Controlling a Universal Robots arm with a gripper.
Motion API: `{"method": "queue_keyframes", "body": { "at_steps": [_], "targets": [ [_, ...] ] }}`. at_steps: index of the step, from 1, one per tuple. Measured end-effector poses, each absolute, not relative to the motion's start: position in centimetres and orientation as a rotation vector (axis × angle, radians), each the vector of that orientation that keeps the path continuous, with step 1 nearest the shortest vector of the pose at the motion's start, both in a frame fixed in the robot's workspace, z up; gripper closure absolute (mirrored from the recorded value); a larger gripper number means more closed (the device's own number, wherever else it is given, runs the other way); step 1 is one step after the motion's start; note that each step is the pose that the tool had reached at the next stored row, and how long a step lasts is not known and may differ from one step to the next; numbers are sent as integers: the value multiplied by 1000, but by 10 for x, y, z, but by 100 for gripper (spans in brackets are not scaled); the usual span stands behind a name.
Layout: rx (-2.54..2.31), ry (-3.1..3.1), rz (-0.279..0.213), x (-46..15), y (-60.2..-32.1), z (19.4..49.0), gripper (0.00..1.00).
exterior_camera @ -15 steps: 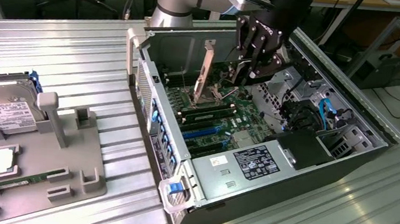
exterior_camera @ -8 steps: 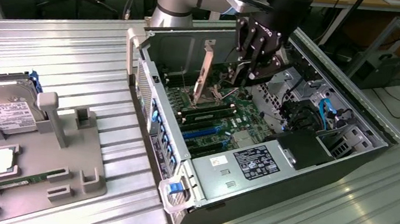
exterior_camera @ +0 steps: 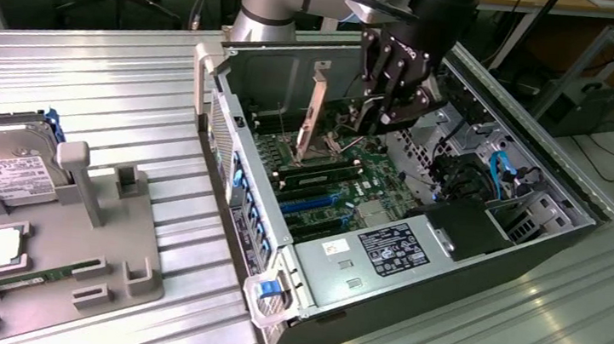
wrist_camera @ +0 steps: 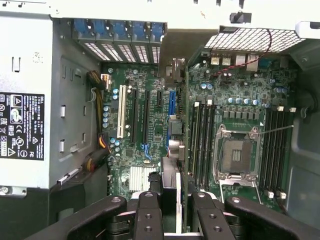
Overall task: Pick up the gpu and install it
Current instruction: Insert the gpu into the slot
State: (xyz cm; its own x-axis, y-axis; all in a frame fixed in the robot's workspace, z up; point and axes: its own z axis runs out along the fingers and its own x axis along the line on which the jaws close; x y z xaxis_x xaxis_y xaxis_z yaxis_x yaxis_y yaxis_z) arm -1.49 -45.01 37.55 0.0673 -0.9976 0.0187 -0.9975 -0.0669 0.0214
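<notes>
Exterior view shows an open computer case [exterior_camera: 412, 260] lying on a ribbed metal worktop [exterior_camera: 99, 90], with the robot arm reaching down into it. The end effector [exterior_camera: 388, 112] is inside the case, above the green motherboard [exterior_camera: 334, 188]. It is closed on the gpu [exterior_camera: 313, 117], a thin card held on its edge, standing upright over the board near the back wall of the case. In the wrist view the gpu [wrist_camera: 181, 145] looks like a thin line running between the two black fingers [wrist_camera: 147, 215], just above the long slots [wrist_camera: 135, 117] and beside the empty processor socket [wrist_camera: 240, 155]. On the exterior view's left, a grey holder tray [exterior_camera: 63, 266] sits on the worktop, well apart from the case. A silver hard drive [exterior_camera: 6, 162] leans in it, and a narrow green RAM stick [exterior_camera: 45, 275] lies in it.
</notes>
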Motion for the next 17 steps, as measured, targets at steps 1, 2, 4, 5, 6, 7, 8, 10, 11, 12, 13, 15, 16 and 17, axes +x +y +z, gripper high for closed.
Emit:
{"method": "queue_keyframes", "body": {
  "at_steps": [1, 2, 4, 5, 6, 7, 8, 10, 11, 12, 13, 15, 16, 17],
  "targets": [
    [2274, -2126, -2, -15, -450, 375, 72],
    [2274, -2126, -2, -15, -450, 375, 72],
    [2274, -2126, -2, -15, -450, 374, 72],
    [2274, -2126, -2, -15, -450, 373, 72],
    [2274, -2126, -2, -15, -450, 373, 72],
    [2274, -2126, -2, -15, -450, 373, 72],
    [2274, -2126, -2, -15, -450, 370, 72],
    [2270, -2123, 7, -15, -450, 352, 72],
    [2191, -2204, 4, -16, -450, 338, 72],
    [2195, -2201, 4, -19, -450, 333, 72],
    [2196, -2200, 4, -22, -450, 330, 72],
    [2223, -2196, 30, -31, -448, 318, 72],
    [2196, -2222, 32, -33, -445, 301, 72],
    [2192, -2225, 32, -36, -445, 293, 72]
  ]
}}
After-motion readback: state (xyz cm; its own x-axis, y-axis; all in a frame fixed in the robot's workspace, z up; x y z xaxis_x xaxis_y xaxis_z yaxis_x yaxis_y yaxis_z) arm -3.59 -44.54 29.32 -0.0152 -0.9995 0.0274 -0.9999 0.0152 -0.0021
